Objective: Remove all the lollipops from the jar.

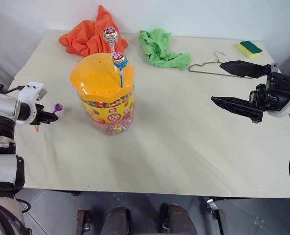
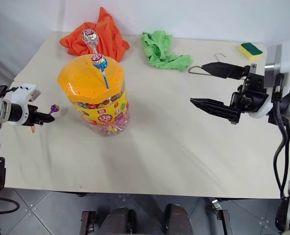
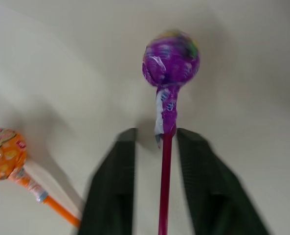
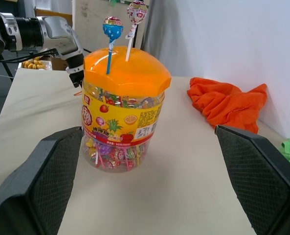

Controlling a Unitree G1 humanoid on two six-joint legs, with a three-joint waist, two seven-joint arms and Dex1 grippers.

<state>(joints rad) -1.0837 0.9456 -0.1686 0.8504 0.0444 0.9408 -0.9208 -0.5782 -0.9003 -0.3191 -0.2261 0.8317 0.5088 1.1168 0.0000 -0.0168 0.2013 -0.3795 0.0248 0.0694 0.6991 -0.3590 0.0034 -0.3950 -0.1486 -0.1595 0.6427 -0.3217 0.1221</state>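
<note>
Nearest to my view, the left pincer [image 1: 51, 116] is low over the surface [image 1: 184, 137] beside the jar [image 1: 105, 98], and its fingers stand a little apart on each side of the red stick of a purple lollipop [image 3: 170, 58]; I cannot tell if they grip it or have let it go. An orange lollipop [image 3: 5, 152] lies on the surface just beside it, so I judge two are out. A blue lollipop [image 1: 119, 60] and a white one [image 1: 110, 35] stand in the orange lid [image 1: 98, 76], while the right pincer [image 1: 242, 88] waits wide and empty.
</note>
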